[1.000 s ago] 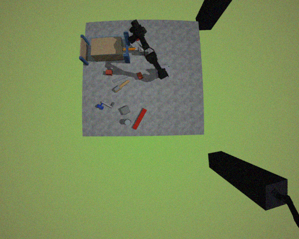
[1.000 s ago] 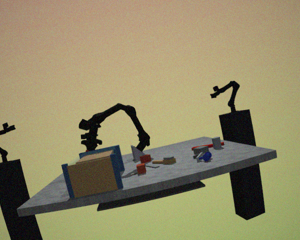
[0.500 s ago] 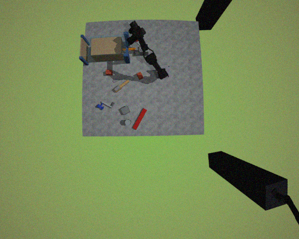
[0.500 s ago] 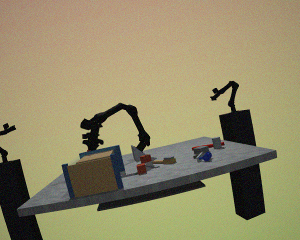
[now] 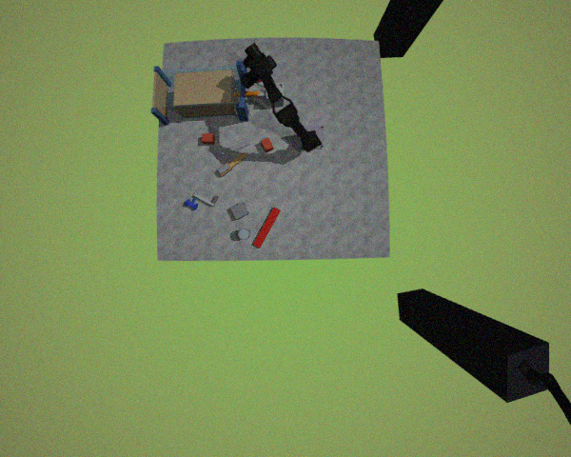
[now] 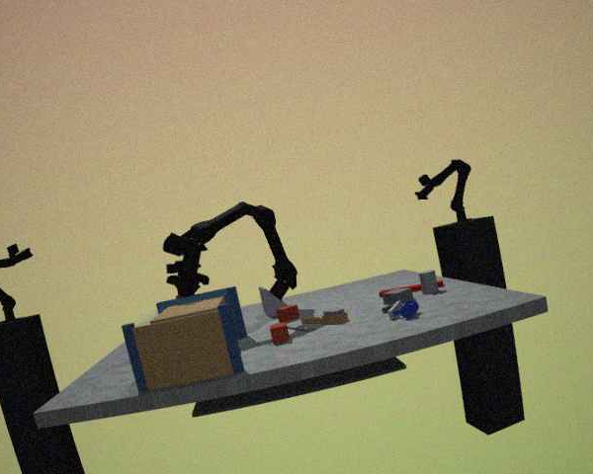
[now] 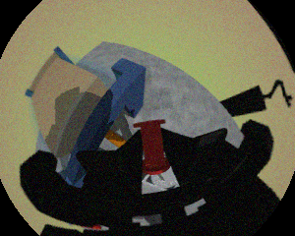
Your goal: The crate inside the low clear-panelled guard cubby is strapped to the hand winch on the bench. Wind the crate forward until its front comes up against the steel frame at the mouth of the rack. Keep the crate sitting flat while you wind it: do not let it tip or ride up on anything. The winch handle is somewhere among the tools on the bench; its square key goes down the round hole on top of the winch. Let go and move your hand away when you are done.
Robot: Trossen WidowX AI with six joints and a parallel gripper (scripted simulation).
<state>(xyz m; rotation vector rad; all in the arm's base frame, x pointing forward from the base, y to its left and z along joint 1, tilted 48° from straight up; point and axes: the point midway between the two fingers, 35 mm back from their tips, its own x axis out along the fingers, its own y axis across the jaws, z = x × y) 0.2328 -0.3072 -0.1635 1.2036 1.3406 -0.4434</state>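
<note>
The tan crate sits flat inside the cubby, close behind the blue steel frame at its mouth. My gripper hangs just beyond that frame at the bench's far edge. It points down and is shut on the dark red grip of the winch handle. A small orange part shows beside the frame under my arm. The winch itself is mostly hidden by the arm.
Two red blocks, a wooden-handled tool, a blue-knobbed tool, a grey block, a grey cylinder and a red bar lie on the bench. Black pillars stand off the bench.
</note>
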